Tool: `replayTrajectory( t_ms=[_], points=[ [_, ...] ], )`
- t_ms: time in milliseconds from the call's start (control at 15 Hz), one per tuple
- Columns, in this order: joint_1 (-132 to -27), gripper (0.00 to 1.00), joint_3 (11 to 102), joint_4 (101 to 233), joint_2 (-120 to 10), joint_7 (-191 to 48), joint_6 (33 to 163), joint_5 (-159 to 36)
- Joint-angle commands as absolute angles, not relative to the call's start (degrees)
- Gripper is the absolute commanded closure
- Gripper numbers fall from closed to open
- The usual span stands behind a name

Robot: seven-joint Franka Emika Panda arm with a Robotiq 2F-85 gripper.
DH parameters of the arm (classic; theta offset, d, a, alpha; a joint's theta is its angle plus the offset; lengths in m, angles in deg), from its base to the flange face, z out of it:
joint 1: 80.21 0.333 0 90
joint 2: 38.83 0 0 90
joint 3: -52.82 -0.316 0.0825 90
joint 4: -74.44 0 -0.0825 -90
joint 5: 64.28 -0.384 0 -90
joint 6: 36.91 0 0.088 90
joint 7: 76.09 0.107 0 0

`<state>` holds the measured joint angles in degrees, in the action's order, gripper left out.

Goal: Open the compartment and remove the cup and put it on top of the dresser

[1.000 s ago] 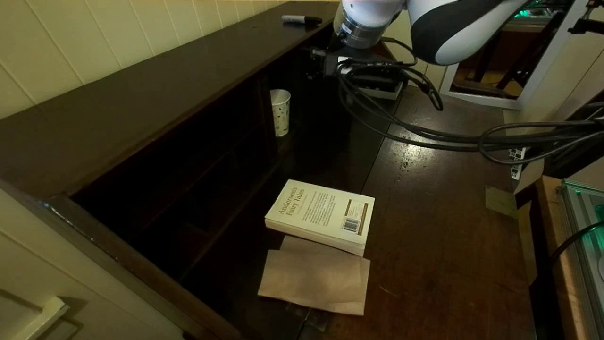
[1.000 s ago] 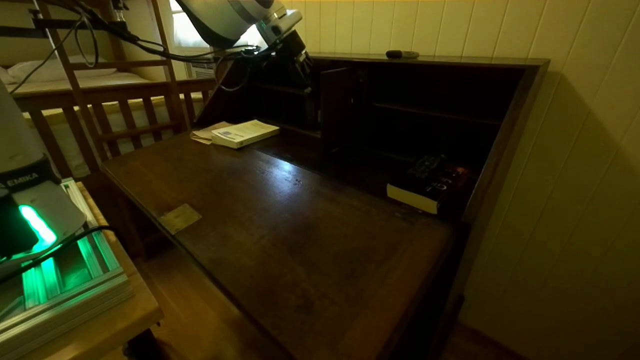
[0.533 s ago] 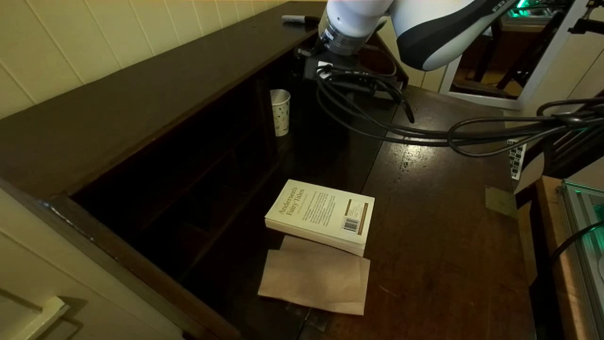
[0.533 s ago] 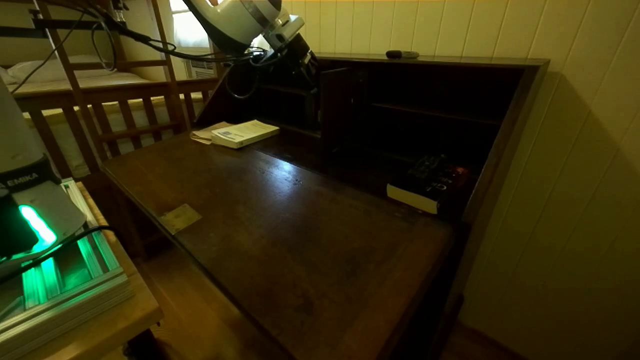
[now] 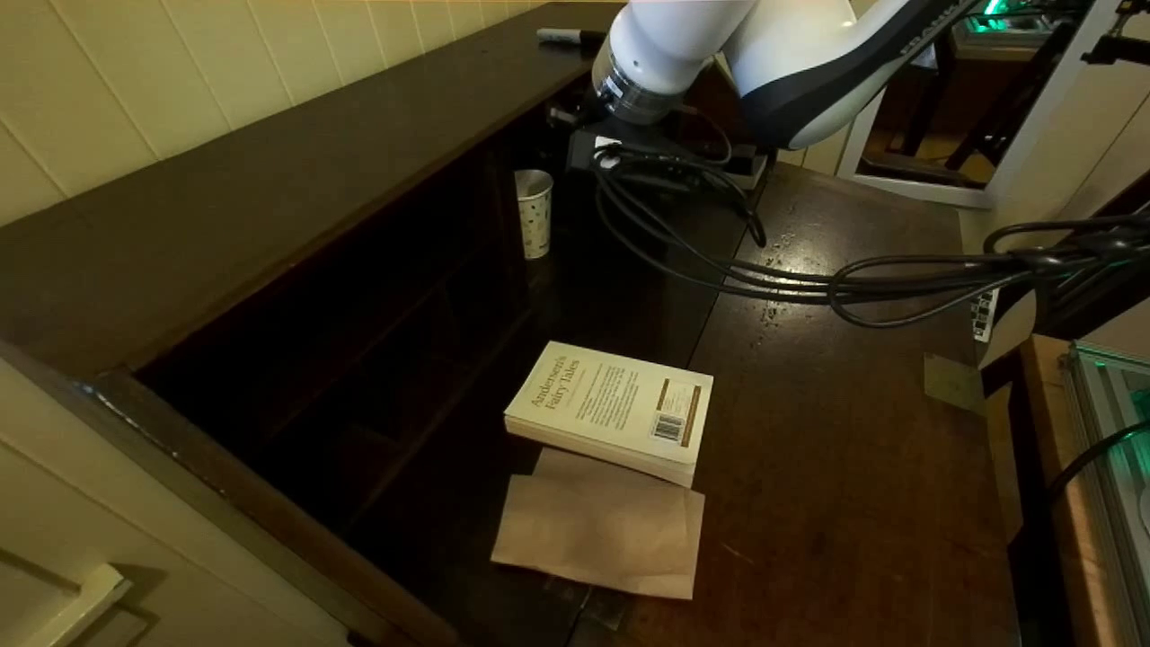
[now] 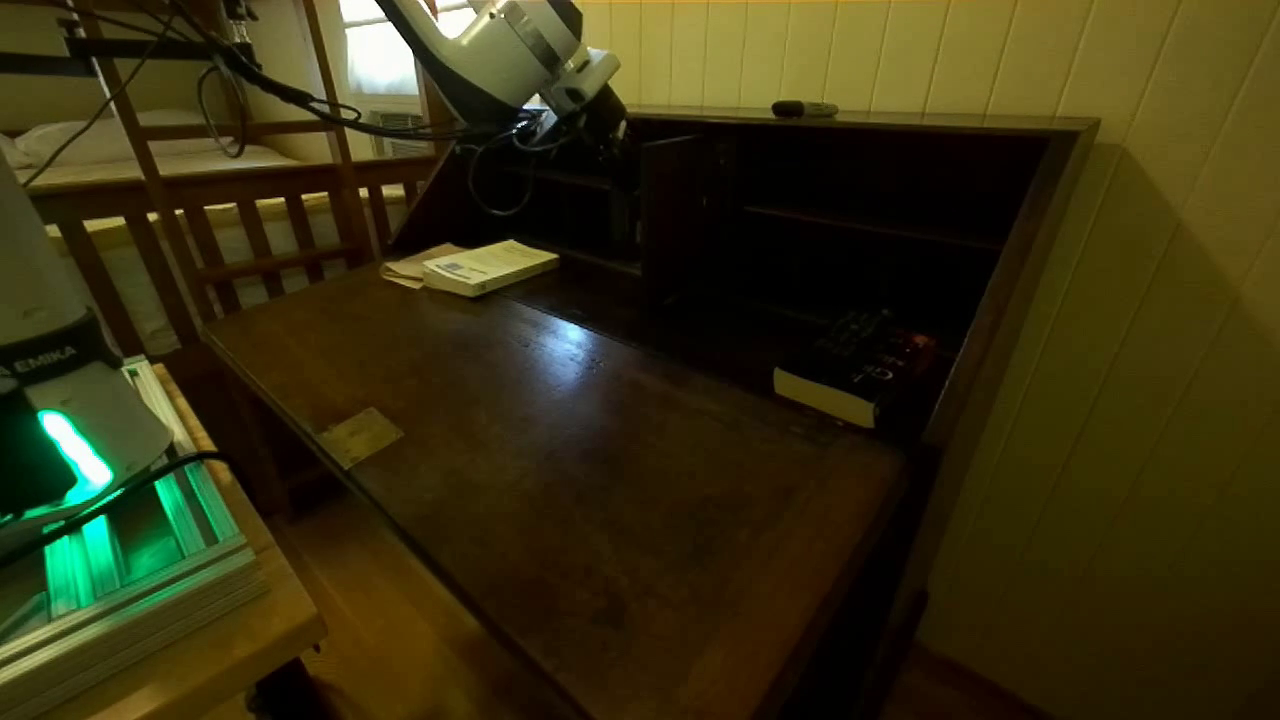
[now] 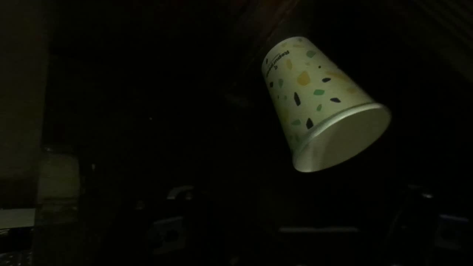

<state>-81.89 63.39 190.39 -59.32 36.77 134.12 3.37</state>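
Currently — one cup (image 7: 319, 98), pale, speckled, upright in the open-doored compartment (image 6: 672, 215).
Arm (image 5: 678, 40) has just drawn nearer; fingers (image 7: 168, 234) spread wide, cup ahead of them, ungripped. Opening appears done, so the step in hand is likely the approach for a grasp — placing atop the dresser (image 5: 287, 171) outstanding.

From above an end of the dresser (image 5: 269, 180), an exterior view peers down its length; from the opposite end an exterior view faces back, both sharing the pale book (image 6: 495, 265). The wrist view sits close to the cup (image 7: 314, 88).
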Motion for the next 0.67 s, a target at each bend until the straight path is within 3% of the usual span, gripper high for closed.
replayTrajectory(
  t_ms=[0,600],
  points=[
    [-81.1,0.00,65.5,187.0,-62.4,40.5,137.5,8.3],
    [-78.8,0.00,69.1,180.8,-67.1,50.0,140.2,17.1]
  ],
)
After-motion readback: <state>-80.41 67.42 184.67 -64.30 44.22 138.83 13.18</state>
